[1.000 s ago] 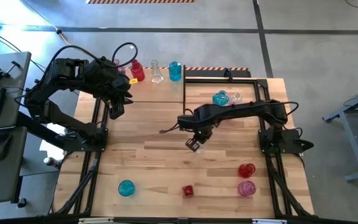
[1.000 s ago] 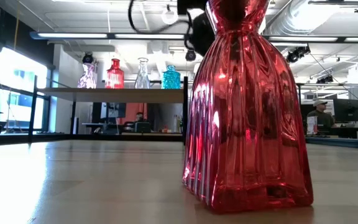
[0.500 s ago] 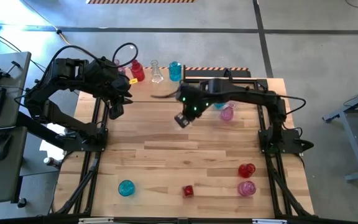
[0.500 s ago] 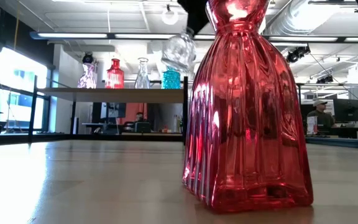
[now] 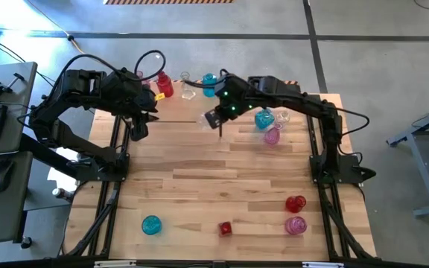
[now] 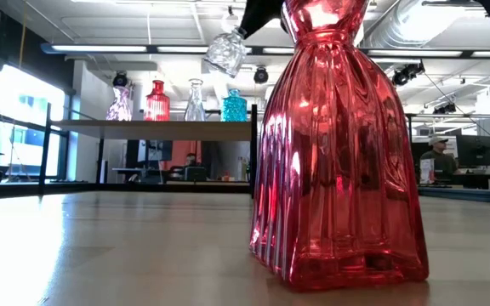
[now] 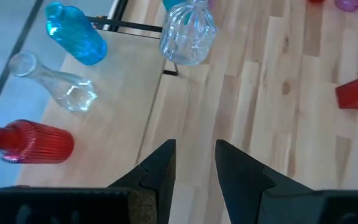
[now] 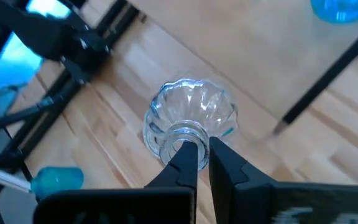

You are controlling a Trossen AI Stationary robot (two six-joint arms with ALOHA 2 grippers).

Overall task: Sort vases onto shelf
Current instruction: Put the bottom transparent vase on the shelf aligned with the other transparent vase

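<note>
My right gripper (image 5: 218,117) hangs high over the shelf's right end, shut on a clear ribbed vase (image 8: 188,115), which also shows in the low view as a clear vase (image 6: 226,51). The shelf (image 5: 177,108) at the far left carries a red vase (image 5: 163,85), a clear vase (image 5: 187,89) and a teal vase (image 5: 209,82), standing on their bases; the low view adds a pink vase (image 6: 120,102). My left gripper (image 7: 194,165) waits open above the shelf's left side, nothing between its fingers. My right gripper pinches the clear vase's narrow neck (image 8: 184,138) between its two fingers (image 8: 189,163). The fingers slant down from the table's right side. The round body hangs tilted beyond the fingertips, lifted clear of the table and the shelf.
Teal (image 5: 265,117), pink (image 5: 272,136) and clear (image 5: 282,115) vases lie at the far right. Near the front edge are a teal vase (image 5: 151,224), a red vase (image 5: 225,228), another red one (image 5: 295,202) and a pink one (image 5: 296,225). The red vase (image 6: 339,153) fills the low view.
My right gripper has risen and swung from the table's middle toward the far edge and the shelf, staying shut on the clear vase, which came along lifted clear. Its wrist has tipped, so the vase now hangs at a slant.
</note>
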